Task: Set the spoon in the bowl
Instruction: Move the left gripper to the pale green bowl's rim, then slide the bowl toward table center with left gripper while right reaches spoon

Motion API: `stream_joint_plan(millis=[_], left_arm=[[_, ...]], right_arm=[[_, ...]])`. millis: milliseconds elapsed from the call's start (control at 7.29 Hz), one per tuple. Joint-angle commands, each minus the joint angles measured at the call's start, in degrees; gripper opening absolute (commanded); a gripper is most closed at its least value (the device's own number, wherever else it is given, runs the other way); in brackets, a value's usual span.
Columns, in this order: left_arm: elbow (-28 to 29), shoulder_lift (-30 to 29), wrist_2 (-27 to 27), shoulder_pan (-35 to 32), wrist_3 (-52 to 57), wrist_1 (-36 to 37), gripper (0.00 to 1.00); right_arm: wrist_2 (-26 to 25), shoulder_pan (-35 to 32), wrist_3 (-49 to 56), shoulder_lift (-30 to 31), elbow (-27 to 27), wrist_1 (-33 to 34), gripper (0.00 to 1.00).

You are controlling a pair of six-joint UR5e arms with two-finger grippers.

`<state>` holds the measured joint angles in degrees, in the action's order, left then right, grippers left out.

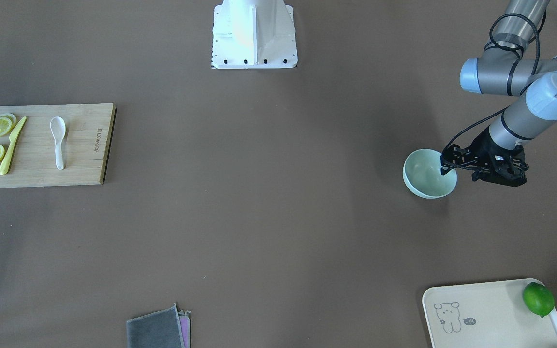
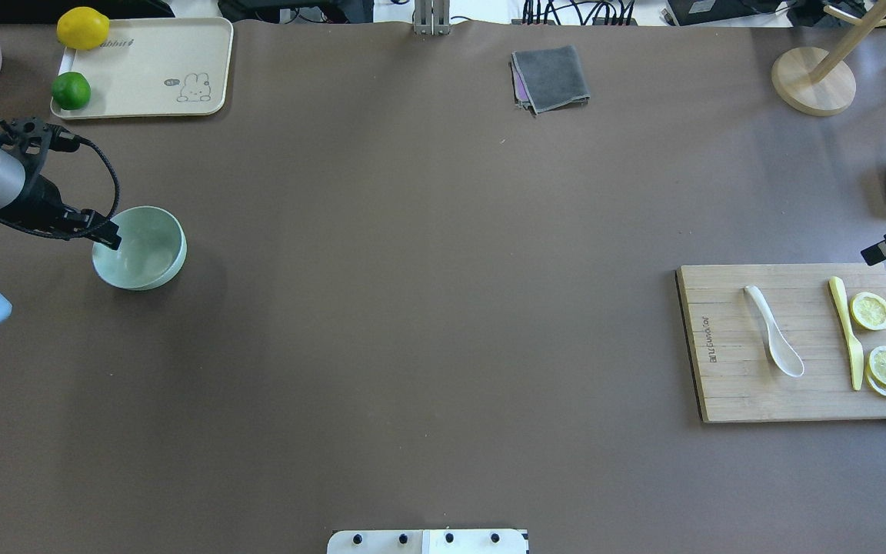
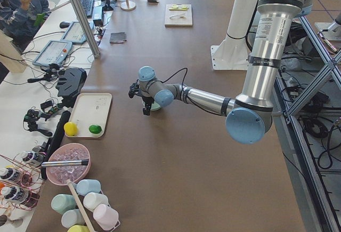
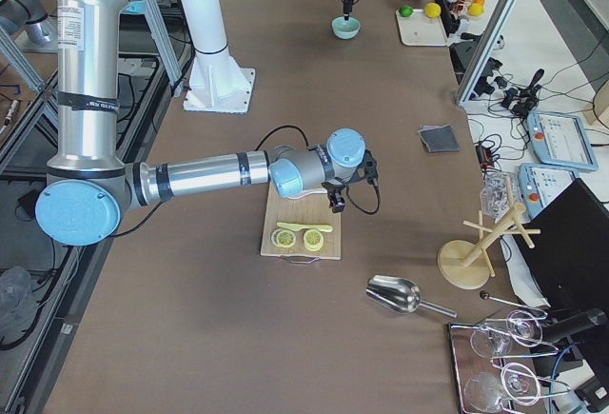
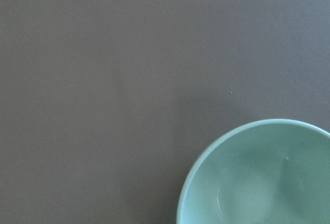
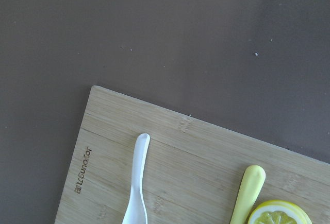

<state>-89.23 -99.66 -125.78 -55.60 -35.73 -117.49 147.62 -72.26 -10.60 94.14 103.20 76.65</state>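
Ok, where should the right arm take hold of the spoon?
Probably by the handle, from straight above, jaws across its narrow width. The spoon lies flat on the cutting board, and the knife lies well apart, leaving room on both sides.

One spoon (image 2: 775, 342), one bowl (image 2: 171, 254), one knife (image 2: 847, 331), three lemon slices (image 2: 871, 311), one board (image 2: 727, 385), one tray (image 2: 143, 54), one lime (image 2: 71, 91), one lemon (image 2: 83, 28).

Open gap between spoon (image 2: 775, 342) and knife (image 2: 847, 332) on board (image 2: 727, 385) — left hand (image 2: 108, 235) seemingly over bowl (image 2: 157, 258) rim

Even bright light, soft shadows, sharp focus.
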Motion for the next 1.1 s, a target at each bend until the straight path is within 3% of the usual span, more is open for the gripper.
stream_joint_plan(millis=[0,137,275,412,549,686,961], left_arm=[[2.04,-0.01,-0.08,0.06,-0.12,-2.47,0.44],[1.95,-0.01,-0.26,0.06,-0.21,-2.48,0.09],[2.04,-0.01,-0.43,0.06,-0.30,-2.48,0.00],[1.34,0.16,-0.87,0.06,-0.30,-2.39,0.00],[1.42,0.08,-6.01,-0.03,-0.39,-2.04,0.00],[-0.40,0.16,-7.88,-0.47,-2.83,-1.87,0.00],[-4.02,-3.93,-7.64,-0.03,-19.89,-0.99,0.00]], right_arm=[[-0.40,0.89,-0.39,-0.01,0.59,-0.01,0.99],[-1.36,0.90,-0.30,-0.01,0.77,-0.01,0.98],[-2.85,1.07,-0.30,-0.01,1.21,0.08,0.98],[-2.86,1.07,-0.39,0.08,1.38,0.08,0.98],[-2.95,1.07,-0.39,-0.01,1.39,0.08,0.98],[-3.04,1.25,-1.61,-0.01,1.39,0.08,0.98],[-7.23,4.65,-10.61,-0.01,5.23,-0.01,0.98]])
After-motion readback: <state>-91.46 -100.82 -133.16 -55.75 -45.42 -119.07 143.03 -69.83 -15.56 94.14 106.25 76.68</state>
